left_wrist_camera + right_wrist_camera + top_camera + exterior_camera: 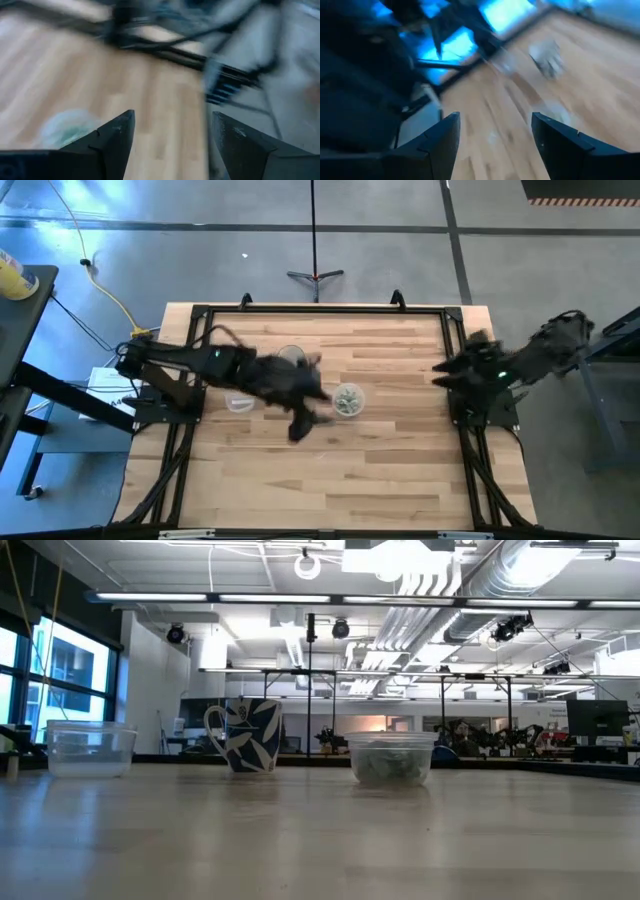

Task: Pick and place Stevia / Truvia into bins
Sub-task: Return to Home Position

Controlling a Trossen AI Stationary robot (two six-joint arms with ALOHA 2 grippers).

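The green-and-white Stevia packets (348, 399) lie piled inside a clear cup (392, 758) that stands near the table's middle. A second clear cup (240, 402) stands to its left and looks empty in the low view (90, 748). My left gripper (306, 420) hovers open just left of the filled cup, with nothing between its fingers (172, 116). The left wrist view shows that cup blurred (67, 127) beside one finger. My right gripper (440, 370) moves open near the table's right edge (495, 116). I see no loose packets on the table.
A mug with a leaf pattern and a side handle (248, 735) stands behind the cups, partly under my left arm (290, 358). The wooden tabletop (330, 480) stretches bare toward the near edge. A black frame (320, 308) runs along the table's far edge and sides.
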